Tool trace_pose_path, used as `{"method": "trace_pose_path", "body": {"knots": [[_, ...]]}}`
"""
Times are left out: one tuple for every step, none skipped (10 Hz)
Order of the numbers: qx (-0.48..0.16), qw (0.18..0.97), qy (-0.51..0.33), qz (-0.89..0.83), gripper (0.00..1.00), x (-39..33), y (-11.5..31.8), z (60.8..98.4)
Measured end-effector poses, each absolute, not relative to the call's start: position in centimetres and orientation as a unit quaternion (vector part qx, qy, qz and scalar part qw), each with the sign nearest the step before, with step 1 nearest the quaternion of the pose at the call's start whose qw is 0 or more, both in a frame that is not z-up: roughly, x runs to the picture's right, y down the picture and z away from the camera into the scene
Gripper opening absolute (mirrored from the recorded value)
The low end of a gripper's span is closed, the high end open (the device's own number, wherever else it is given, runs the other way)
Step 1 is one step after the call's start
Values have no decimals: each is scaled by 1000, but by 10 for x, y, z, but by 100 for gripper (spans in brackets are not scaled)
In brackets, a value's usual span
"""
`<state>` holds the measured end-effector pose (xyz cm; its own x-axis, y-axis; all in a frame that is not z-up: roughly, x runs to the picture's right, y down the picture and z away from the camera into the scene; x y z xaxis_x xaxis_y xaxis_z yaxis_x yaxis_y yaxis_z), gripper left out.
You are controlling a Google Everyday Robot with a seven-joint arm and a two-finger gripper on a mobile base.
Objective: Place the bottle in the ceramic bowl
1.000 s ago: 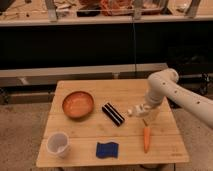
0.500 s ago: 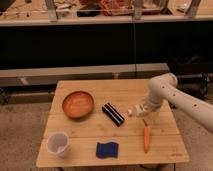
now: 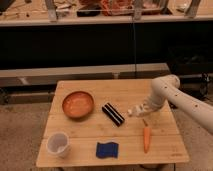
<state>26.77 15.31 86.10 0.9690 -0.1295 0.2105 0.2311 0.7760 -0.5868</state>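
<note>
The ceramic bowl (image 3: pixel 78 104) is round, shallow and orange-brown, and it sits on the left part of the wooden table (image 3: pixel 90 135). My gripper (image 3: pixel 141 111) hangs from the white arm that comes in from the right, low over the table's right middle. A small white piece that looks like the bottle (image 3: pixel 133 112) shows at the gripper's left side, just right of the black striped bar (image 3: pixel 113 114). Most of the bottle is hidden by the gripper. The gripper is well to the right of the bowl.
An orange carrot (image 3: pixel 146 138) lies just below the gripper. A blue sponge (image 3: pixel 107 149) lies near the front edge. A white translucent cup (image 3: pixel 58 144) stands at the front left. A dark counter with shelves (image 3: pixel 100 45) runs behind the table.
The gripper has sunk slightly toward the table and shifted a little to the left, with the white bottle piece at it. The other things have not moved.
</note>
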Motion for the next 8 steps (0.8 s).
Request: {"method": "trace_pose_path", "body": {"knots": [[-321, 939, -81, -96, 80, 268, 154, 864], [-321, 938, -84, -97, 80, 268, 155, 868], [-321, 938, -86, -97, 80, 269, 154, 871], [-321, 938, -87, -97, 80, 271, 155, 873], [-320, 938, -90, -96, 80, 273, 155, 876], [-320, 938, -90, -96, 80, 275, 155, 877], [-320, 938, -92, -96, 80, 275, 156, 879], [-319, 938, -93, -98, 80, 276, 155, 881]]}}
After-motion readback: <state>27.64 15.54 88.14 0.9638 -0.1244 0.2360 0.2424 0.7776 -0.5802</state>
